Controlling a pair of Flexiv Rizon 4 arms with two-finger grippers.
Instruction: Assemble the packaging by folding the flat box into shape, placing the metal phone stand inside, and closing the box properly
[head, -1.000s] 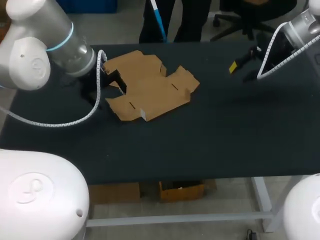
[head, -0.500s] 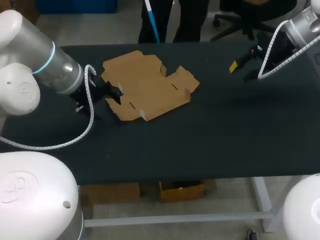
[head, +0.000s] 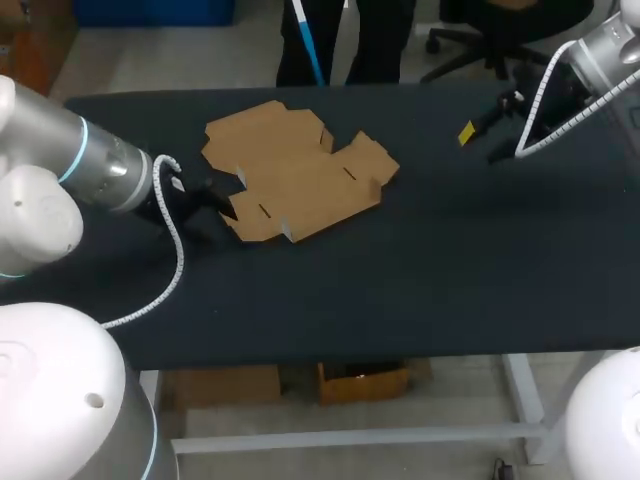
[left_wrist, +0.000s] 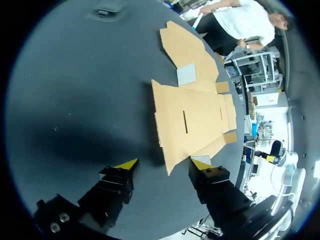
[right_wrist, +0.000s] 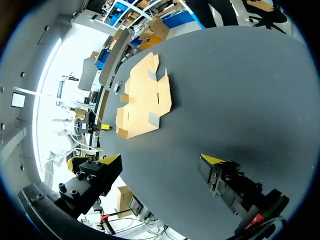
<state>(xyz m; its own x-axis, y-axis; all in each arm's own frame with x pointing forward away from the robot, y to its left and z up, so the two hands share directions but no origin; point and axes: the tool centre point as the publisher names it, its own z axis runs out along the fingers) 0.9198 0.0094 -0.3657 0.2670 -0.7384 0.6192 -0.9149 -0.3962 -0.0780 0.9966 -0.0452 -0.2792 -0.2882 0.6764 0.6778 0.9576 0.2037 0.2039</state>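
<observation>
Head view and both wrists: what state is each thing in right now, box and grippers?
flat box: unfolded, lying flat on the table.
left gripper: open, a corner of the box between its tips, not clamped.
right gripper: open, empty, well apart from the box.

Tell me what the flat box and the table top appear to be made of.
The flat brown box looks like cardboard, matte tan: die-cut slots, flaps and creases show. The black table top has a dull, non-reflective covering, perhaps a mat or cloth; the look leaves that open.
</observation>
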